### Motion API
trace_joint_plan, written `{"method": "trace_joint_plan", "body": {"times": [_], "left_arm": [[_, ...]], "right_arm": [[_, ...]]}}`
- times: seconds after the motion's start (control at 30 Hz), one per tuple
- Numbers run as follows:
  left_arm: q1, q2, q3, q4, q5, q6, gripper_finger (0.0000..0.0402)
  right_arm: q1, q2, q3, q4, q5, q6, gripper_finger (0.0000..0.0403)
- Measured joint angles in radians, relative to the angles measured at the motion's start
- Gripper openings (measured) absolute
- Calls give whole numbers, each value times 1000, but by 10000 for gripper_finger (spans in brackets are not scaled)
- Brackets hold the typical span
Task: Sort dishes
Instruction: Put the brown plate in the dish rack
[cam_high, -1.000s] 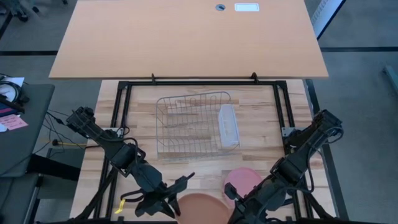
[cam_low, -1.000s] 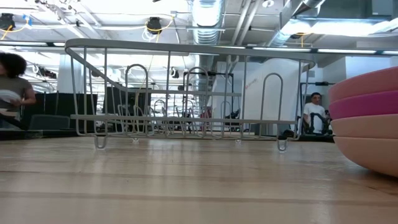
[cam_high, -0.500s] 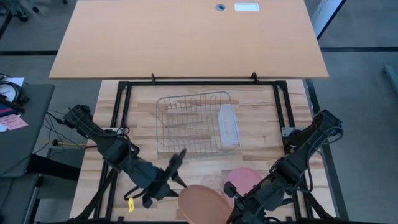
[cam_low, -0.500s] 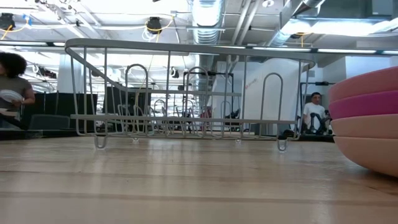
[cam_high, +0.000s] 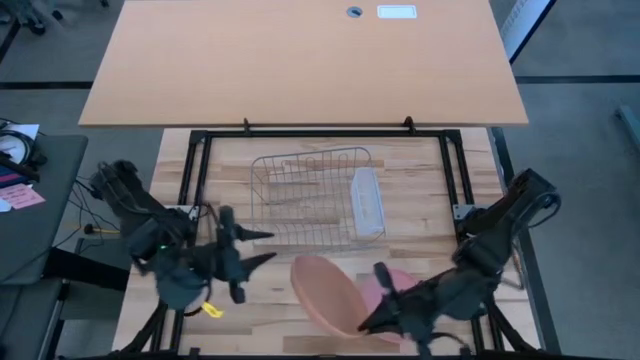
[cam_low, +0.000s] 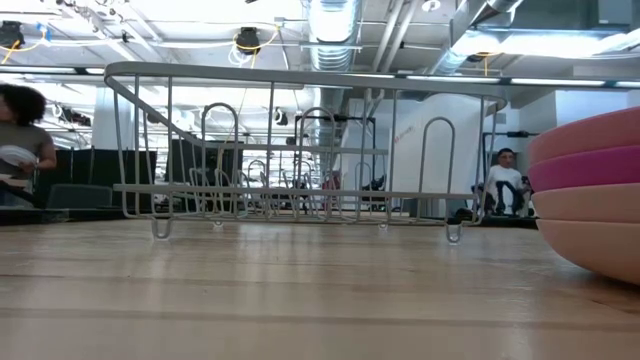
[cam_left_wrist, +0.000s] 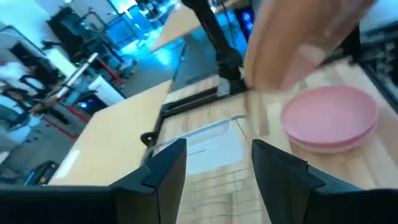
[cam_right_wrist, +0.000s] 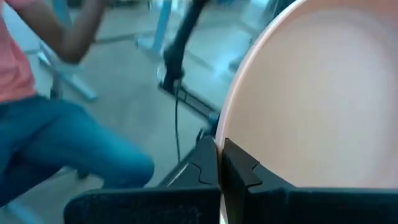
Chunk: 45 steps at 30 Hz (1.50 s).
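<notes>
Right now my right jaws (cam_high: 372, 318) are clamped shut on the rim of a salmon-orange plate (cam_high: 325, 292), holding it tilted above the near edge of the desk (cam_high: 420, 175), just beside the stack of plates (cam_high: 392, 290). In the right wrist view that plate (cam_right_wrist: 323, 93) fills the right part of the picture, its edge pinched between my dark fingers (cam_right_wrist: 208, 165). My left jaws (cam_high: 240, 250) stand open and empty, off to the left of the held plate and in front of the wire rack (cam_high: 305, 200).

By my reckoning the sorting has barely begun: the rack holds no plates, and only this one dish is lifted. The rest sit stacked on the desk; the low view shows that stack (cam_low: 590, 190) with salmon-orange, magenta and pale pink layers, so at least several dishes remain to be placed. A translucent tub (cam_high: 367, 203) sits at the rack's right end.

The held plate looks round, shallow and smooth, plain matte plastic with a thin raised rim.
</notes>
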Motion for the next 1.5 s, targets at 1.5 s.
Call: {"method": "trace_joint_plan", "body": {"times": [1.5], "left_arm": [[-59,-7,-162,-182,24,-328,175]], "right_arm": [[-90,-20,-1,1046,904,-985,0]]}}
